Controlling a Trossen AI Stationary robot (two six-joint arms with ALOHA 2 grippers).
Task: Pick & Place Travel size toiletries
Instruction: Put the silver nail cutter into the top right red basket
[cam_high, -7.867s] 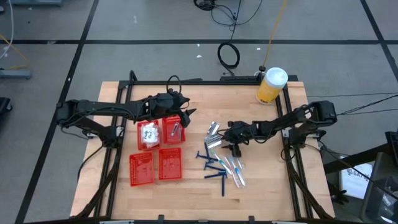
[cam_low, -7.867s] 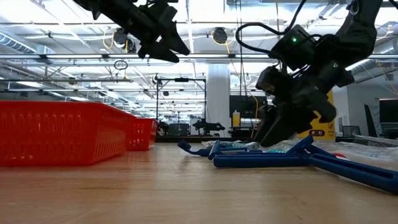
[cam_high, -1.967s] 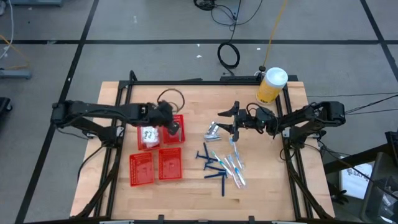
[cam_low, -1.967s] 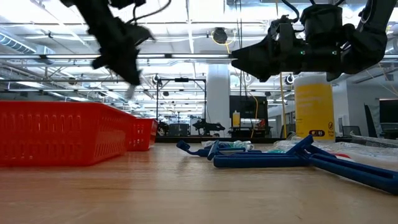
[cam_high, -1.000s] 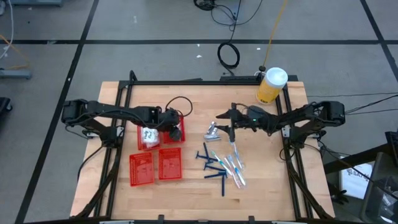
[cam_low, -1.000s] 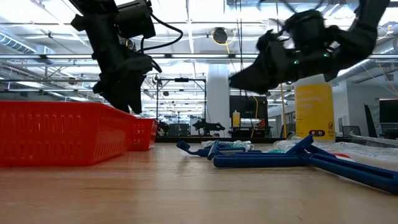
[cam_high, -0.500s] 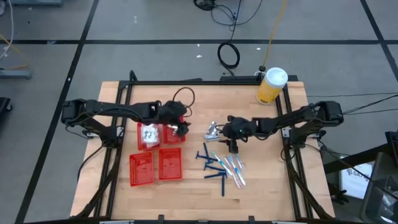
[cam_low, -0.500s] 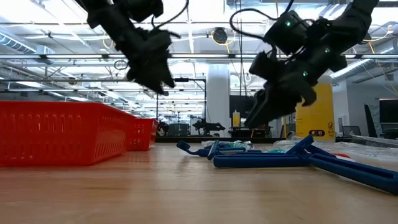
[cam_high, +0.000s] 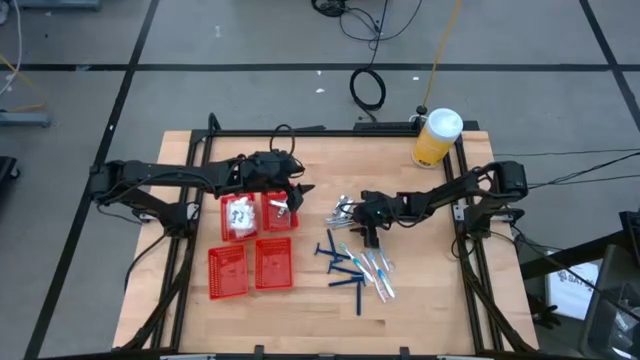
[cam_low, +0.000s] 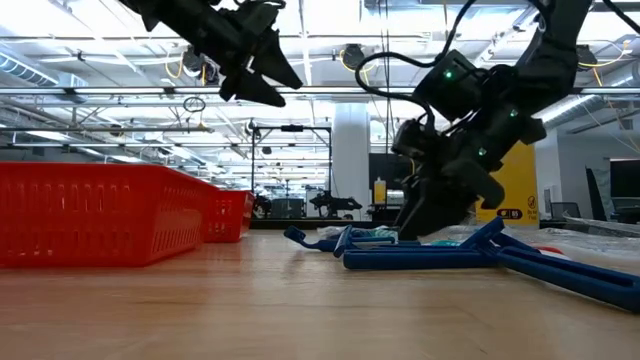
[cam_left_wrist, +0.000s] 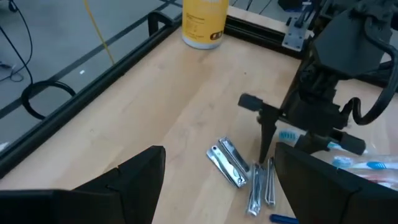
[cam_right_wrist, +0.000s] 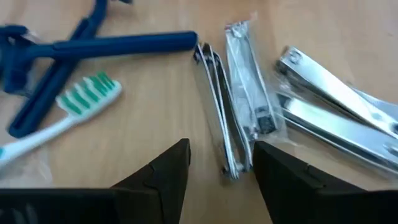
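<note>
The silver clippers (cam_high: 343, 210) lie in a small heap mid-table, with dark blue razors (cam_high: 340, 266) and wrapped toothbrushes (cam_high: 376, 266) nearer the near edge. My right gripper (cam_high: 364, 231) points down at this heap. In the right wrist view its open fingers stand either side of the end of a thin silver clipper (cam_right_wrist: 214, 106), beside a blue razor (cam_right_wrist: 102, 45) and a toothbrush head (cam_right_wrist: 87, 93). My left gripper (cam_high: 297, 193) hovers open and empty above the far-right red basket (cam_high: 277, 214), which holds silver pieces. White packets (cam_high: 238, 214) fill the basket beside it.
Two more red baskets (cam_high: 228, 272) (cam_high: 273, 262) sit toward the near edge. A big yellow jar with a white lid (cam_high: 437, 137) stands at the far right corner. Bare wood lies along the near edge and between the heap and the jar. The table's dark frame (cam_high: 330, 131) rims it.
My right gripper has swung from a raised, level pose over the clippers to pointing down, and has come low over the heap, a little toward the near edge. My left gripper has risen out of the far-right basket and tipped up toward level, drifting slightly toward the table's right.
</note>
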